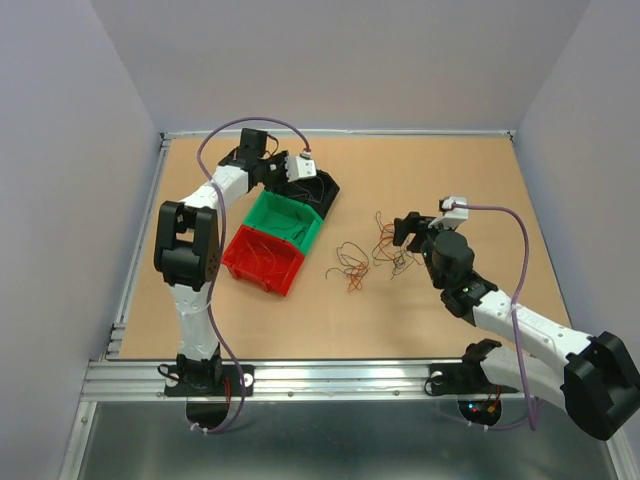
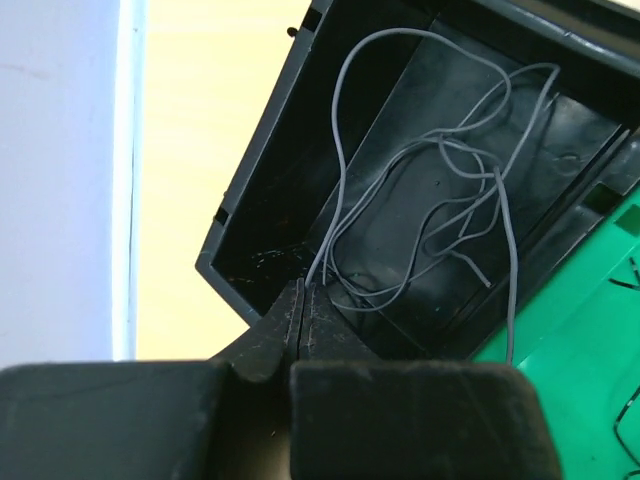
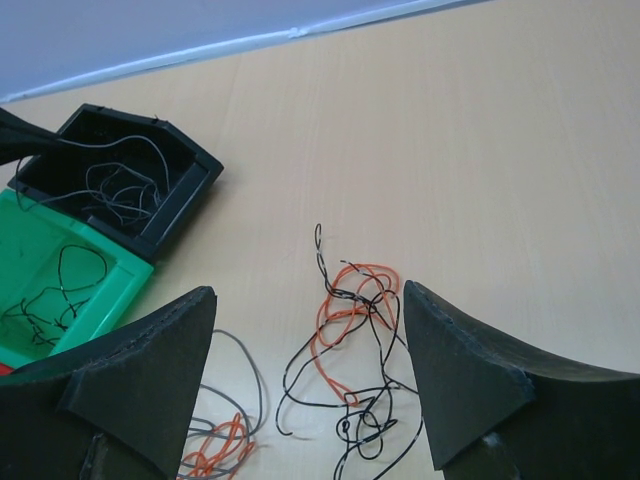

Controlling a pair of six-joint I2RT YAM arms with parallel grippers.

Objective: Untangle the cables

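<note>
while left pincer [image 2: 303, 300] pinches wire [image 2: 336, 110], cables [image 3: 345, 310] sprawl.

bins [image 1: 265, 270] blocking L, table [image 1: 450, 170] open R

I log 1 table [image 1: 450, 180]: a light wood-toned board with a pale frame along its edges. 3 open bins stand directly on it, left of centre, in a diagonal row, each touching the next. The black bin [image 1: 330, 190] is farthest, the green bin [image 1: 268, 207] is in the middle, and the red bin [image 1: 262, 272] is nearest. Some cables [image 1: 388, 245] lie loose on the bare board to the right of the bins, apart from them, in 2 small clumps near each other. In the right wrist view, 1 clump [image 3: 350, 320] shows red-orange and black strands in curly loops. The other [image 3: 225, 440] shows red-orange with a grey strand.
</note>
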